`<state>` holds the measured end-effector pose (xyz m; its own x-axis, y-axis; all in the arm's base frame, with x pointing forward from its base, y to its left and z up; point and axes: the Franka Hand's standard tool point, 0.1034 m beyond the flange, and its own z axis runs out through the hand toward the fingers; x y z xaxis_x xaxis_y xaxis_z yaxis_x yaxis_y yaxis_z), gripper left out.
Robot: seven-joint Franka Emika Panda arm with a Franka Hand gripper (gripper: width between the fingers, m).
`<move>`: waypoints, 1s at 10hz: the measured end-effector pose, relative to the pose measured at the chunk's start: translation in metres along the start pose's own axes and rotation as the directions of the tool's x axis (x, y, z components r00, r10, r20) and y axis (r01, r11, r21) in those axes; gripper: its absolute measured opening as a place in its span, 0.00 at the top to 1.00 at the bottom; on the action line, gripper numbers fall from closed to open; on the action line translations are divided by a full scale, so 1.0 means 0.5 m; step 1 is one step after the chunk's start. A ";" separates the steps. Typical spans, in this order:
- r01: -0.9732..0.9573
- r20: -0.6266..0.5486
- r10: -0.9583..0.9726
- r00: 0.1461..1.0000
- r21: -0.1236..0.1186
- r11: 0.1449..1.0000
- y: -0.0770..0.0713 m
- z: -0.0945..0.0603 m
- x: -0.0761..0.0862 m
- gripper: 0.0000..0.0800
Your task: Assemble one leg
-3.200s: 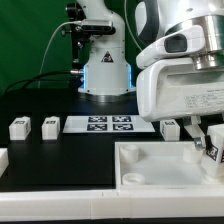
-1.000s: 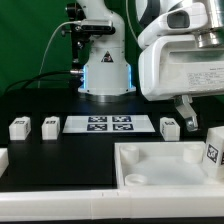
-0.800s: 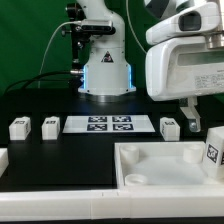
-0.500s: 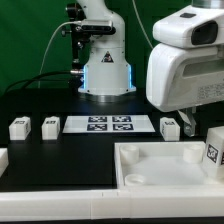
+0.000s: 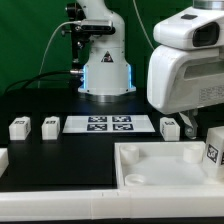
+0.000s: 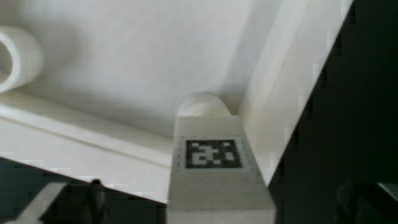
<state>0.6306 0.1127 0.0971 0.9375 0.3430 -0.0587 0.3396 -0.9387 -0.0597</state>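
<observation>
One leg [image 5: 212, 150], a small white block with a marker tag, stands upright on the right end of the large white slab [image 5: 150, 168]. My gripper [image 5: 192, 124] hangs above and a little behind it, open and empty. In the wrist view the same leg [image 6: 214, 148] stands below me with its tag on its upright side. My dark fingertips [image 6: 71, 205] are apart on either side and do not touch it. Three more legs lie on the black table: two at the exterior view's left [image 5: 19, 127] [image 5: 49, 125] and one beside the marker board [image 5: 168, 127].
The marker board [image 5: 110, 124] lies flat at the table's middle back. The robot base [image 5: 105, 70] stands behind it before a green backdrop. A round socket [image 6: 15, 55] of the slab shows in the wrist view. A white part's corner [image 5: 3, 157] sits at the left edge.
The gripper has let go of the leg on the slab's right end and risen above it; over the last half second it has barely moved.
</observation>
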 end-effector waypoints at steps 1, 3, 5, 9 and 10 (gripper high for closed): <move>-0.007 -0.002 0.007 1.000 0.000 1.000 0.010 0.005 0.008 0.19; -0.011 -0.008 0.011 1.000 0.000 1.000 0.019 0.008 0.022 0.19; -0.011 -0.007 0.011 1.000 0.000 1.000 0.019 0.011 0.023 0.19; -0.011 -0.009 0.011 1.000 0.000 1.000 0.016 0.021 0.019 0.51; -0.010 -0.009 0.010 1.000 0.000 1.000 0.015 0.022 0.018 0.51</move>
<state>0.6409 0.1091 0.0852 0.9415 0.3331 -0.0508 0.3300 -0.9421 -0.0596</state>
